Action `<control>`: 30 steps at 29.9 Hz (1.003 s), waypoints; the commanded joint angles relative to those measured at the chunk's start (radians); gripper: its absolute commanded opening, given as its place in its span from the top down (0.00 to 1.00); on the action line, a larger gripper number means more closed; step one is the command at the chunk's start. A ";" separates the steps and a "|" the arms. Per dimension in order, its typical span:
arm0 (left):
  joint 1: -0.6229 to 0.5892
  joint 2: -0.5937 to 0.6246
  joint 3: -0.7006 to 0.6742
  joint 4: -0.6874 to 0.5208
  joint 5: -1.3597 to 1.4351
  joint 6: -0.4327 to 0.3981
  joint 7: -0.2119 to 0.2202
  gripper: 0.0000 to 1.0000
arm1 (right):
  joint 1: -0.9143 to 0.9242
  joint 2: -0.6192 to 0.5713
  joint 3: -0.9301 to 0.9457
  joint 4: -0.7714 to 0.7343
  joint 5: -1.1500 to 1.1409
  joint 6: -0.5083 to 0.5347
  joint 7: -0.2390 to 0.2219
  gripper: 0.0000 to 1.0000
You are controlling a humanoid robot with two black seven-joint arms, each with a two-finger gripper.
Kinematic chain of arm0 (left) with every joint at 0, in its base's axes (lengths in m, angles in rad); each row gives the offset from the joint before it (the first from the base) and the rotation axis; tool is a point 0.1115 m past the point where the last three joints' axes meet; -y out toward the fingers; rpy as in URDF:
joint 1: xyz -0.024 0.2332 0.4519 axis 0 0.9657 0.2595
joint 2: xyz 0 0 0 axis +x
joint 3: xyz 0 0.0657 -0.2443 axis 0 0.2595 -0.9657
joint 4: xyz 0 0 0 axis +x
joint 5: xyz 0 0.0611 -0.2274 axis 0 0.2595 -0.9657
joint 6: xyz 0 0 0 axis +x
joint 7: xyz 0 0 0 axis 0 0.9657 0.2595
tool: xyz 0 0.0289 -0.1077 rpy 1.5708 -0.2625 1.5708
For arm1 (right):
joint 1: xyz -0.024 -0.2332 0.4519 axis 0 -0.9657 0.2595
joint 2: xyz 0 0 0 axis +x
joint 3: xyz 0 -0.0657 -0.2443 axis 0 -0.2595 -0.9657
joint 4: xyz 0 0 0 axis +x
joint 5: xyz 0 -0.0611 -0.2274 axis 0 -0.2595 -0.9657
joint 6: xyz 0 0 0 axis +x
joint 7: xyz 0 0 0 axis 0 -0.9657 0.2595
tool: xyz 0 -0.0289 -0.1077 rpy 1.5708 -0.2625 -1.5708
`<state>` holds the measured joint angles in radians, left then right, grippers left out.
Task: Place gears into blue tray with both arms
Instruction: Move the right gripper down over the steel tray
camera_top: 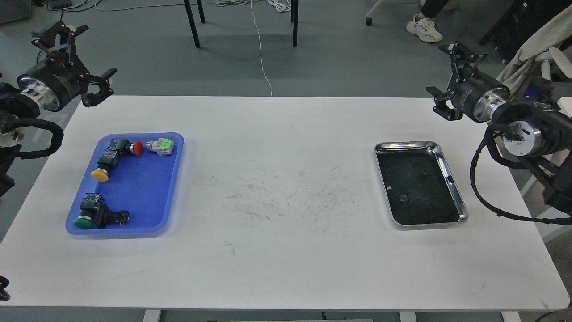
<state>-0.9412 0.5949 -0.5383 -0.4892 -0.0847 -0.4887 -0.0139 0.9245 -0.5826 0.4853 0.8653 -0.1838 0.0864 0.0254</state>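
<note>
Two tiny black gears lie in the steel tray (451,179) at the right: one gear (424,172) toward its far side, the other gear (402,197) nearer me. The blue tray (147,197) sits at the left of the table and holds several push-button switches with red, yellow and green caps. My left gripper (73,60) hangs open above the table's far left corner, well behind the blue tray. My right gripper (453,78) is open too, raised above the far right edge behind the steel tray. Neither gripper holds anything.
The white table (286,250) carries grey scuff marks in its middle. Chair legs (192,22) and a white cable (261,49) stand on the floor behind the table. A person's shoe (422,27) shows at the far right.
</note>
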 commanded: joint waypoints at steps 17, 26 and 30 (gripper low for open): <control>-0.002 -0.095 0.135 0.070 0.028 0.025 -0.084 0.01 | 0.278 -0.166 -0.491 0.047 -0.155 0.001 -0.134 0.02; 0.004 -0.119 0.141 0.074 0.026 0.061 -0.084 0.01 | 0.344 -0.177 -0.635 0.129 -0.402 0.033 -0.159 0.03; 0.004 -0.118 0.143 0.075 0.026 0.062 -0.086 0.01 | 0.358 -0.177 -0.698 0.136 -0.508 0.049 -0.147 0.03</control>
<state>-0.9376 0.4752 -0.3961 -0.4154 -0.0582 -0.4285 -0.0993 1.2756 -0.7595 -0.1700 0.9956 -0.6210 0.1282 -0.1270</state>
